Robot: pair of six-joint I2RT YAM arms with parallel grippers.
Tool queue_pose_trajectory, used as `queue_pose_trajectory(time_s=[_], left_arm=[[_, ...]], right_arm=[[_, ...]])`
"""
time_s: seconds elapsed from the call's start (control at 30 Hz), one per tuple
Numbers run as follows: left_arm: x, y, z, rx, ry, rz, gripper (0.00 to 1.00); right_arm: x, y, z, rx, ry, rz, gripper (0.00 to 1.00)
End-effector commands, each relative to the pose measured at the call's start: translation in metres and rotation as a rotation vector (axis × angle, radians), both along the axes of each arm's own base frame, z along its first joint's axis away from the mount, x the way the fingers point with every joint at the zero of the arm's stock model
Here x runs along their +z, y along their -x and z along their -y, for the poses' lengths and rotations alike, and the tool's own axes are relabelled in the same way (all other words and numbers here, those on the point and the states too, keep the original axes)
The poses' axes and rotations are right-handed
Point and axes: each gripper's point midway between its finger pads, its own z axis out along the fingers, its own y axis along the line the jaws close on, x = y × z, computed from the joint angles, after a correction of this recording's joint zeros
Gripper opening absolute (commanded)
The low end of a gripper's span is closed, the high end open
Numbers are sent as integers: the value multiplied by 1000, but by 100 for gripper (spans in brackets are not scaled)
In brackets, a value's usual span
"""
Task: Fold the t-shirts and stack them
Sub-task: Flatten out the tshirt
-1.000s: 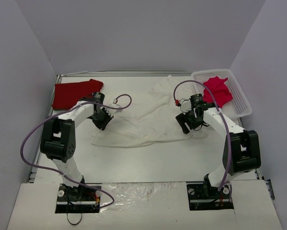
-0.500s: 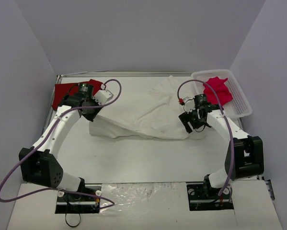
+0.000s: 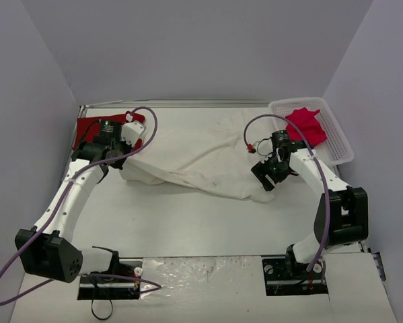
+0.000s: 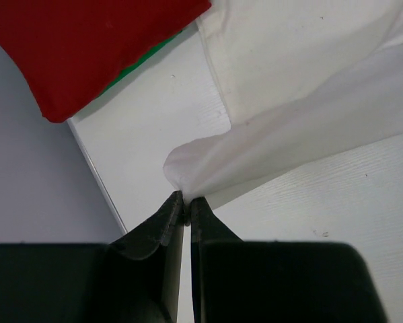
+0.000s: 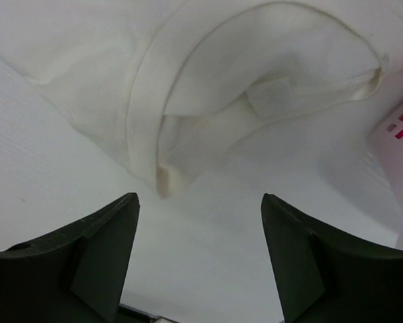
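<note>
A large cream-white t-shirt (image 3: 194,158) lies rumpled across the middle of the table. My left gripper (image 3: 117,160) is shut on a pinched corner of its left edge, and the cloth stretches away from the tips (image 4: 186,200). Just behind that arm, a folded red t-shirt (image 3: 87,126) lies at the back left corner. My right gripper (image 3: 268,176) hangs open over the white shirt's right end, its jaws wide apart with nothing between them (image 5: 200,202). The neck opening (image 5: 255,87) lies just ahead of them. A pinkish-red t-shirt (image 3: 307,124) sits in the basket.
A white lattice basket (image 3: 336,145) stands at the back right, close to my right arm; its wall (image 5: 399,134) shows at the right wrist view's edge. A green strip (image 4: 144,60) peeks from under the red shirt (image 4: 87,47). The table's left edge runs close beside my left gripper.
My left gripper has dragged the white shirt's corner back and to the left, toward the red shirt, stretching the cloth out. The right gripper has stayed nearly in place, open.
</note>
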Motion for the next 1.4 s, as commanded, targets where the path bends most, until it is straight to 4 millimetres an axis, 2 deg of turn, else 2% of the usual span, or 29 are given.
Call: queue_pose_trajectory(time_s=[0.0,0.3,0.43,0.5,0.57,0.63,0.7,0.8,0.9,1.0,1.03,1.1,1.13,1.17,1.23,1.27,1.3,1.33,1.37], left_arm=[[12,-4,-8,59,1,44,3],[-6,-7,-6,68,22,-7,2],[-10,-7,-10,79,21,-16,2],[-8,-6,-12,84,26,-12,2],[-6,-6,-11,82,33,-9,2],[-6,-6,-11,83,34,-9,2],[-6,-5,-12,83,36,-8,2],[-8,-3,-11,77,41,-7,2],[-10,-1,-11,70,44,-9,2],[-10,1,-10,61,47,-8,2],[-10,2,-9,58,49,-6,2],[-9,3,-9,53,52,-1,2],[-8,4,-9,51,53,3,2],[-6,4,-9,51,54,8,2],[-5,4,-10,57,55,10,2],[-3,3,-10,60,57,14,2],[-3,3,-11,64,57,15,2],[-3,2,-13,72,57,14,2],[-4,2,-14,77,56,12,2]], right_arm=[[-1,34,0,129,44,-136,69],[-31,70,-23,303,68,-344,61],[-46,66,-20,311,100,-370,59],[-58,53,-18,291,138,-355,56],[-69,48,-20,272,142,-376,42],[-69,39,-23,260,141,-368,28],[-68,36,-24,258,151,-358,19],[-63,37,-24,257,174,-346,1],[-54,46,-26,278,173,-353,0],[-31,66,-33,343,121,-391,0],[-15,81,-37,369,78,-418,0],[7,83,-44,444,31,-399,0],[23,97,-48,480,-24,-424,0],[39,91,-54,515,-55,-388,0],[55,80,-59,542,-85,-322,0],[67,61,-63,538,-93,-255,0],[70,38,-60,502,-101,-192,0],[64,20,-59,445,-105,-196,0],[74,-9,-60,410,-114,-123,0]])
